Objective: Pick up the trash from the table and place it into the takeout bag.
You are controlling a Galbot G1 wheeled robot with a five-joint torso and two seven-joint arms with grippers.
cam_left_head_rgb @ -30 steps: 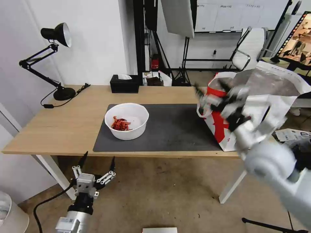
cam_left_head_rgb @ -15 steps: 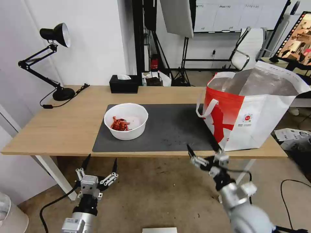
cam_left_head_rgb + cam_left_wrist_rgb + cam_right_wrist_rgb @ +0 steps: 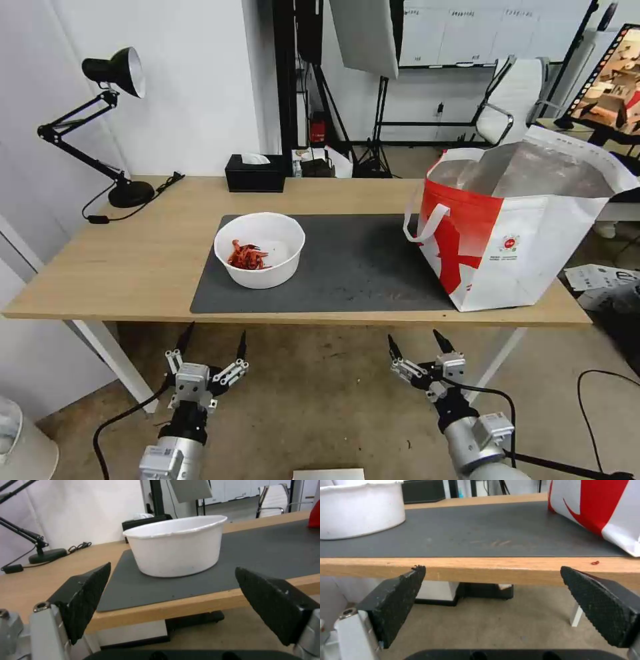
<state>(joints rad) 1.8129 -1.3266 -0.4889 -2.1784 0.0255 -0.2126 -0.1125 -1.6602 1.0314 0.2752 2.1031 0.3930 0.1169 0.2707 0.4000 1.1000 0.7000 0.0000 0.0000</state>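
Observation:
A white round bowl [image 3: 260, 250] with red shells stands on the dark grey mat [image 3: 347, 267] of the light-wood table [image 3: 133, 267]. The white-and-red takeout bag [image 3: 517, 230] stands open at the table's right end, its foil lining showing. Both grippers hang below the table's front edge, open and empty: my left gripper [image 3: 212, 342] in front of the bowl, my right gripper [image 3: 417, 343] in front of the mat's right part. The left wrist view shows the bowl [image 3: 176, 548] beyond open fingers [image 3: 85, 597]. The right wrist view shows the table edge [image 3: 480, 567], the bowl [image 3: 360, 508] and the bag [image 3: 600, 507].
A black desk lamp [image 3: 113, 120] with its cable stands at the table's back left. A black tissue box [image 3: 256, 173] sits at the back edge. Studio stands, a chair and papers lie behind and to the right. Bare floor lies under the arms.
My right arm has dropped from the bag's opening to below the table's front edge, gripper open. The left gripper has shifted slightly right.

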